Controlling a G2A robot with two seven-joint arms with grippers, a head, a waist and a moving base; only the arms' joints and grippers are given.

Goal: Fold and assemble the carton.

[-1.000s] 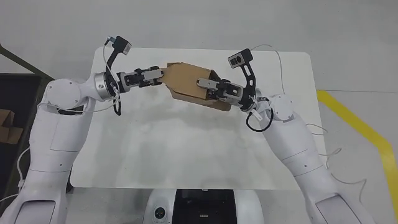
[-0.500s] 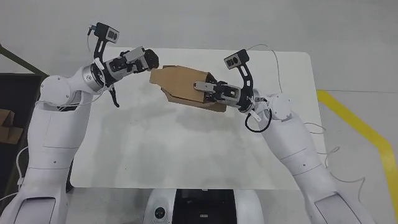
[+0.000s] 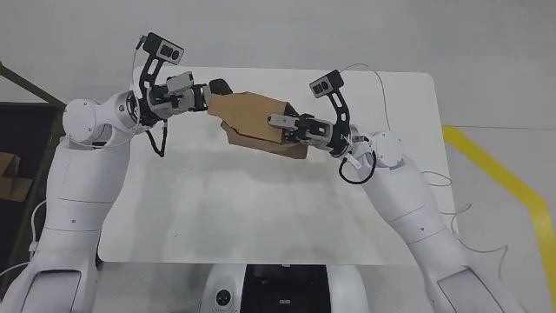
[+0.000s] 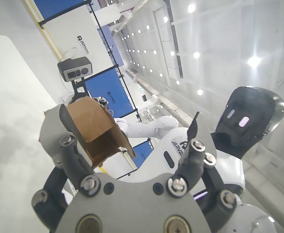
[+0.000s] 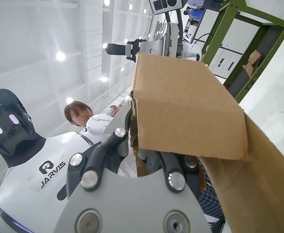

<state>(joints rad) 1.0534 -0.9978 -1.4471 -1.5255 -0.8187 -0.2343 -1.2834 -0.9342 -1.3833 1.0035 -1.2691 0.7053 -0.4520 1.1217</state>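
A brown cardboard carton (image 3: 254, 116) hangs above the back middle of the white table (image 3: 261, 209). My right gripper (image 3: 283, 126) is shut on the carton's wall near its right end. In the right wrist view the carton (image 5: 185, 107) fills the space over the gripper (image 5: 137, 124), and one finger (image 5: 121, 120) presses its side while the other is hidden behind cardboard. My left gripper (image 3: 213, 94) is at the carton's left end, open. In the left wrist view the carton (image 4: 93, 122) rests against one finger (image 4: 68, 122), and the other finger (image 4: 192, 134) stands far off it.
A thin cable (image 3: 382, 83) on my right arm loops above the table's back right part. A dark bin with cardboard scraps (image 3: 13, 178) stands on the floor to the left. A yellow floor line (image 3: 499, 174) runs to the right.
The left gripper lifted off the carton's left flap half a second ago and has come back against that end. The right gripper carried the carton slightly leftward.
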